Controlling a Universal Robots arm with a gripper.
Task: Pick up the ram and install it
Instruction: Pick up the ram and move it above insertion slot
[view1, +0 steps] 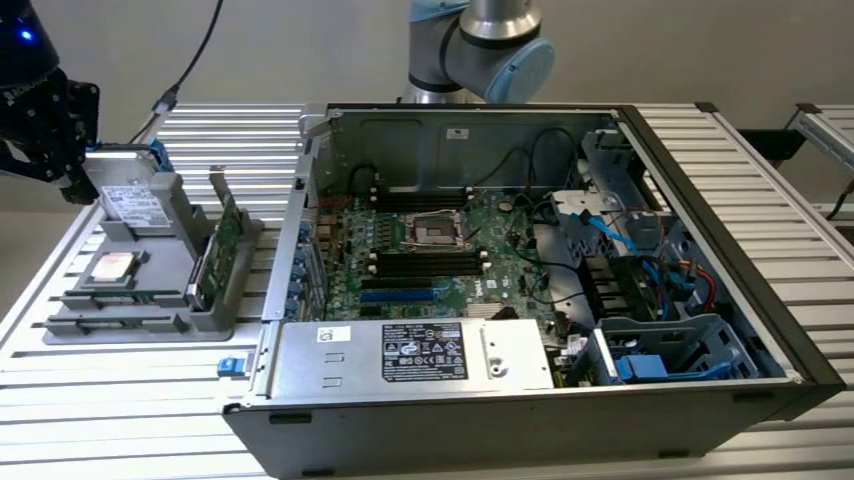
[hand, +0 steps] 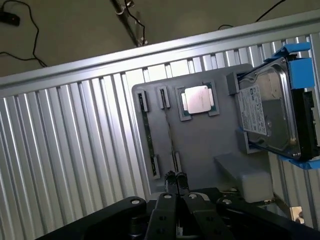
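Exterior view: your ram (view1: 127, 297) is not yet picked up. It stands on its long edge in the grey holder (view1: 107, 328), which sits on the slatted surface (view1: 134, 400) at the exterior view's left of the open computer case (view1: 787, 350). The ram is just on the near side of the silver processor chip (view1: 114, 268). Set on edge like that, I judge, its top edge is left free for a pinch from above. The case lies on its side with the panel off, so the black memory slots (view1: 427, 262) face upward, which would suit a straight push down.

In the wrist view the gripper (hand: 175, 180) looks down on the holder, its fingers (hand: 170, 179) drawn together with nothing between them. In the exterior view it hangs by the hard drive (view1: 134, 200) at the holder's far end, well apart from the ram.
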